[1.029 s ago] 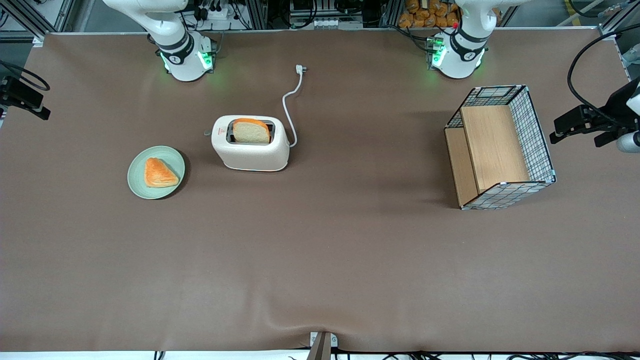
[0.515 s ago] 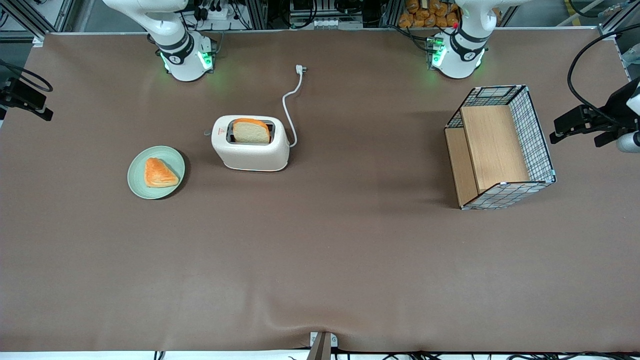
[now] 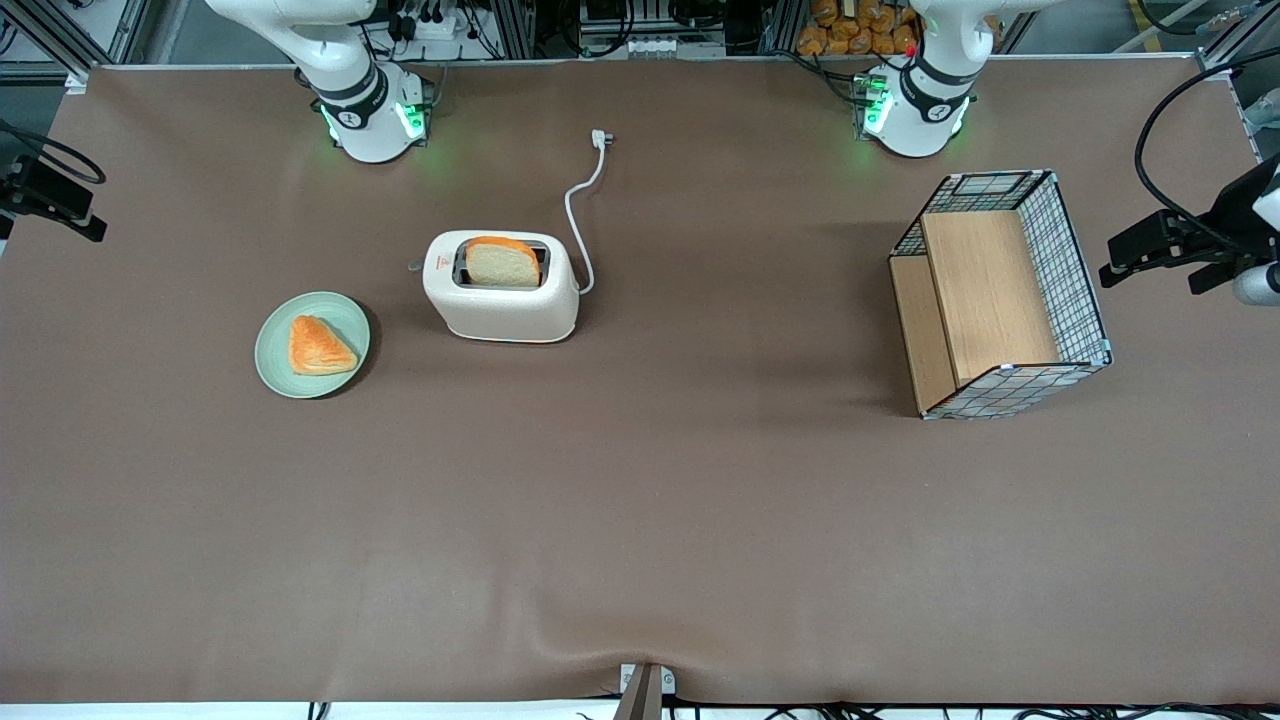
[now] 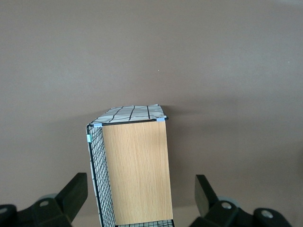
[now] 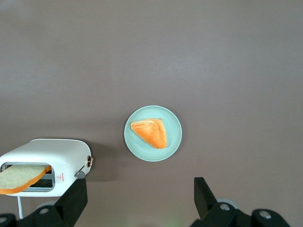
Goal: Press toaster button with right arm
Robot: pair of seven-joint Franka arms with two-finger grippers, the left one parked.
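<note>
From the front, the toaster stands on the brown table with 1 slice of bread poking up out of its top slot. The toaster button sticks out of the narrow end that faces the green plate, where a triangular pastry lies. A white cord runs from the toaster's other end toward the arm bases. The right arm rises from its base, and its gripper hangs high at the working arm's end of the table, well apart from the toaster. A wire basket with wooden panels sits toward the parked arm's end.

From the right wrist, the gripper has its 2 fingers spread wide apart, holding nothing, above the table near the plate. The toaster and its button lie beside the plate.

From the left wrist, only the basket shows.
</note>
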